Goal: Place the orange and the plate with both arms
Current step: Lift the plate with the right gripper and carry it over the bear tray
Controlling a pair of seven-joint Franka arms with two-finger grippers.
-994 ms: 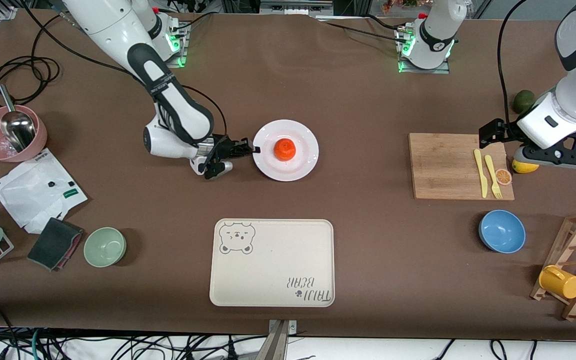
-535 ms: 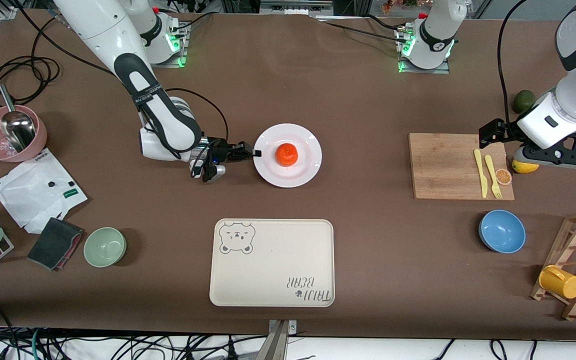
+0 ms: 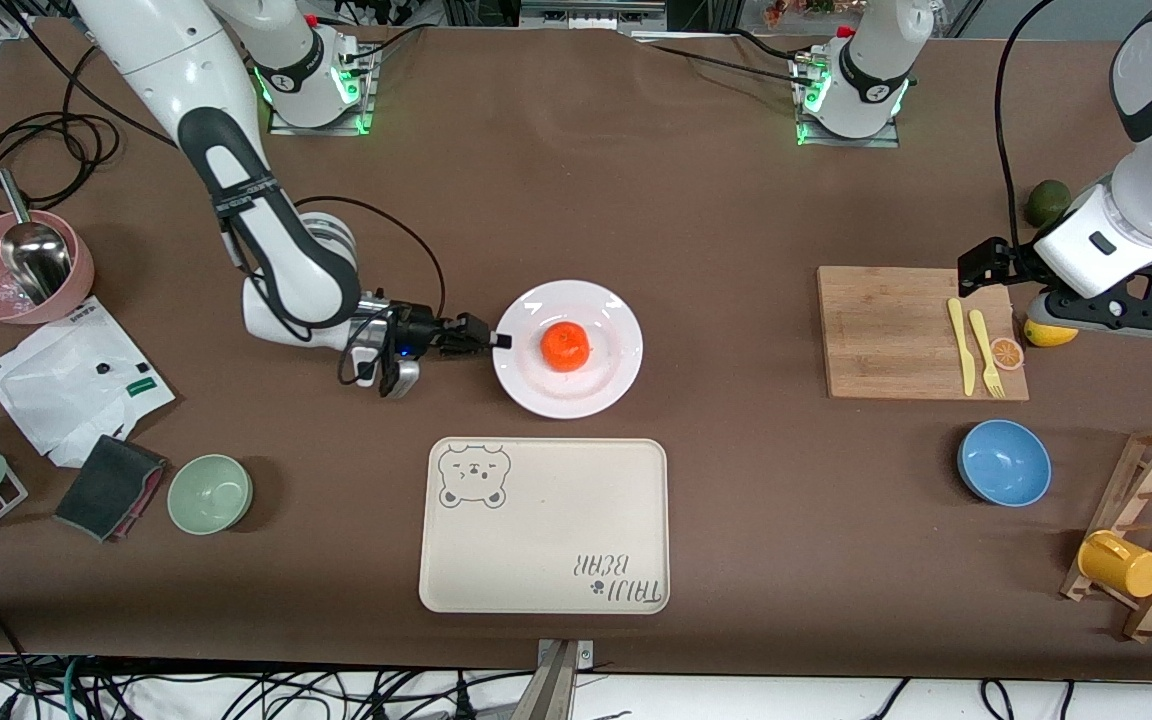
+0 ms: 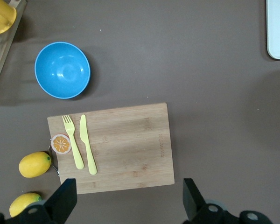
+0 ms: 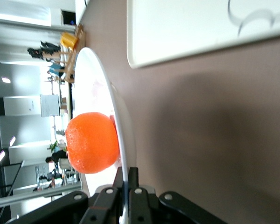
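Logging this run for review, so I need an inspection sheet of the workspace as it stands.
Surface: brown table.
Job's things: orange on plate, plate farther from the front camera than the tray.
Clutter: cutting board with cutlery, blue bowl, green bowl, lemon.
Grippers: right tool shut on plate rim; left tool open over the board, waiting.
Cables: coil at the right arm's end.
Surroundings: people and ceiling lights in the room beyond.

Bear-printed tray [image 3: 544,524] near the camera; yellow fork [image 3: 985,352] and knife [image 3: 961,345] on cutting board [image 3: 896,332]; blue bowl [image 3: 1004,462] nearby.
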